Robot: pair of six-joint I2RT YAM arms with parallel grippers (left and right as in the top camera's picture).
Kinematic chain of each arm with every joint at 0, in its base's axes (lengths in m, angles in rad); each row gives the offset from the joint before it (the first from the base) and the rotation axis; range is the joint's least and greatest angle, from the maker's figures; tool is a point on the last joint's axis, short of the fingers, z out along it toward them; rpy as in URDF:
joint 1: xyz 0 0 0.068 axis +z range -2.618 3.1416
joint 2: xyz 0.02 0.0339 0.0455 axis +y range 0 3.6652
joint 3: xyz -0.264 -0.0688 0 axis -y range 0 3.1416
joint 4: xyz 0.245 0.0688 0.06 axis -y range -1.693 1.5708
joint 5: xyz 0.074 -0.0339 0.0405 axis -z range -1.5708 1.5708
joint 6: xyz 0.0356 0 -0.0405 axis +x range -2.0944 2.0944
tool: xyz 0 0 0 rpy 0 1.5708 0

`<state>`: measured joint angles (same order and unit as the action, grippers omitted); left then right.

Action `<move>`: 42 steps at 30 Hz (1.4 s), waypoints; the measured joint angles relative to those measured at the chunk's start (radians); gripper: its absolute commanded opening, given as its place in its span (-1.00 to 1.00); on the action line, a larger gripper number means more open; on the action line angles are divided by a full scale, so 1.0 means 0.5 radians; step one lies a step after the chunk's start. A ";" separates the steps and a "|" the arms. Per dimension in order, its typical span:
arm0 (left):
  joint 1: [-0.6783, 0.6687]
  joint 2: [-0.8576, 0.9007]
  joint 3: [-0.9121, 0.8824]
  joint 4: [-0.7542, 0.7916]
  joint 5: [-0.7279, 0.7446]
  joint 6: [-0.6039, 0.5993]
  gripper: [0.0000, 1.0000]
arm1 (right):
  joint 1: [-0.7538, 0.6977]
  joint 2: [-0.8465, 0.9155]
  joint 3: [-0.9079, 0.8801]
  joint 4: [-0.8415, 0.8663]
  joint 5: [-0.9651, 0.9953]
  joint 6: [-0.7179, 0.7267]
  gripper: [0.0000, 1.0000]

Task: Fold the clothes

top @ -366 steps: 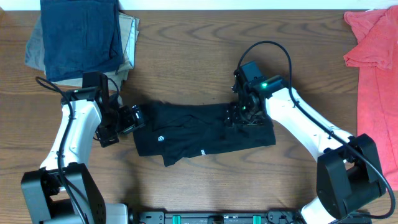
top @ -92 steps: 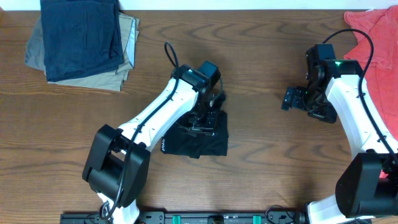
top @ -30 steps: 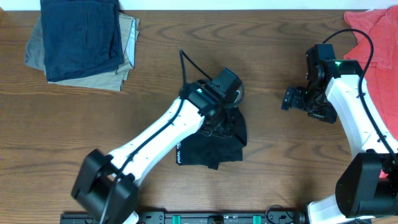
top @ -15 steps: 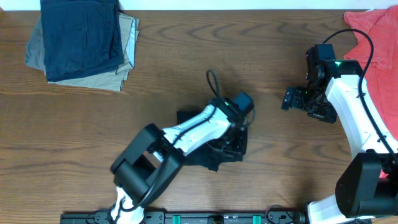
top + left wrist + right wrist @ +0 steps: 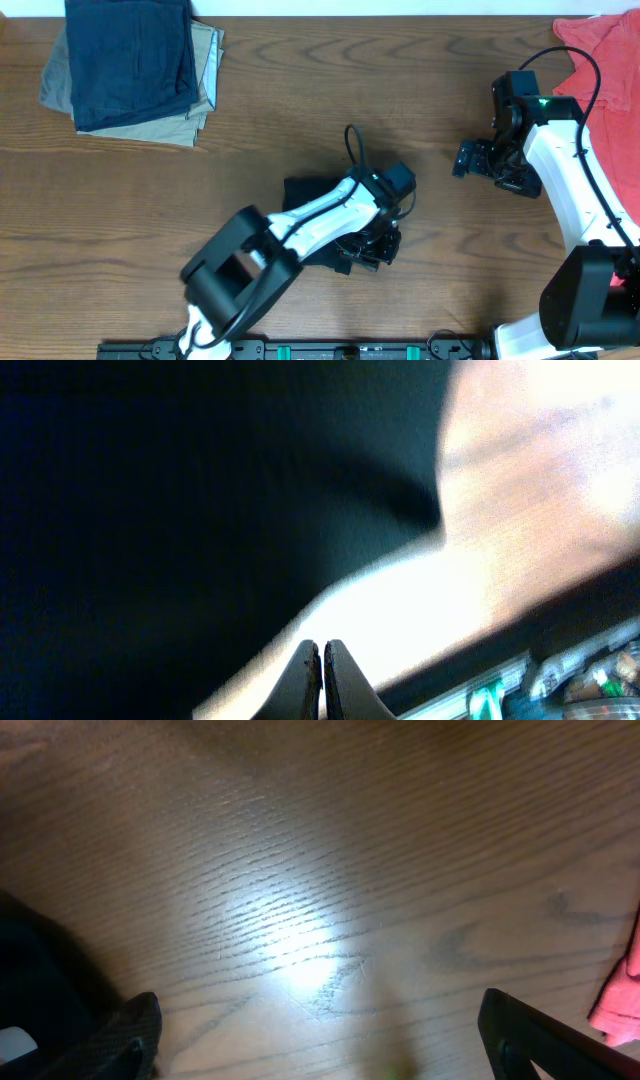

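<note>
The clothes (image 5: 305,192) are a black shirt bunched into a small heap at the table's middle, mostly under my left arm. In the overhead view my left gripper (image 5: 381,240) sits low on the heap's right end. The left wrist view shows dark fabric (image 5: 180,510) filling the top and left. There the left gripper (image 5: 322,652) is shut, tips pressed together over bright wood, with nothing visible between them. My right gripper (image 5: 462,160) hovers open over bare wood to the right of the heap. In its wrist view the right gripper (image 5: 325,1050) has its fingers spread wide.
A folded navy and khaki stack (image 5: 135,65) lies at the back left. A coral-red T-shirt (image 5: 605,90) lies at the right edge, and its hem shows in the right wrist view as red cloth (image 5: 620,1000). The table's front rail (image 5: 560,670) is close behind the left fingers.
My left arm has swung right and toward the front edge, and the black shirt is now bunched into a small heap. The right arm has moved out to the right and risen a little.
</note>
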<state>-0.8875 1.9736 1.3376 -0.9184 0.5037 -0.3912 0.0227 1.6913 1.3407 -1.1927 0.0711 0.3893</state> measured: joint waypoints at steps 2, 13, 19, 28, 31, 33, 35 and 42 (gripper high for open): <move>0.018 -0.117 0.008 -0.012 0.012 0.022 -0.88 | 0.000 0.000 0.000 0.001 0.000 0.000 0.99; 0.458 -0.703 0.120 0.112 -0.224 0.056 -0.88 | 0.000 0.000 0.000 0.002 -0.001 0.001 0.98; 0.546 -0.562 0.037 0.259 -0.242 0.050 -0.88 | 0.000 0.000 0.000 0.002 -0.002 0.000 0.99; 0.542 -0.111 -0.001 0.464 -0.033 0.043 -0.87 | 0.000 0.000 0.000 0.002 -0.001 0.000 0.99; 0.538 0.021 -0.005 0.562 0.040 0.043 -0.88 | 0.000 0.000 0.000 0.002 -0.002 0.000 0.99; 0.533 0.084 -0.005 0.620 0.067 0.043 -0.88 | 0.000 0.000 0.000 0.002 -0.002 0.000 0.99; 0.522 0.124 -0.005 0.656 0.088 0.042 -0.88 | 0.000 0.000 0.000 0.002 -0.002 0.001 0.99; 0.499 0.107 -0.006 0.655 0.205 0.042 -0.88 | 0.000 0.000 0.000 0.001 -0.001 0.000 0.98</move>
<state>-0.6380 2.0270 1.3346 -0.5911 0.6064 -0.3702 0.0227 1.6913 1.3407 -1.1923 0.0708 0.3893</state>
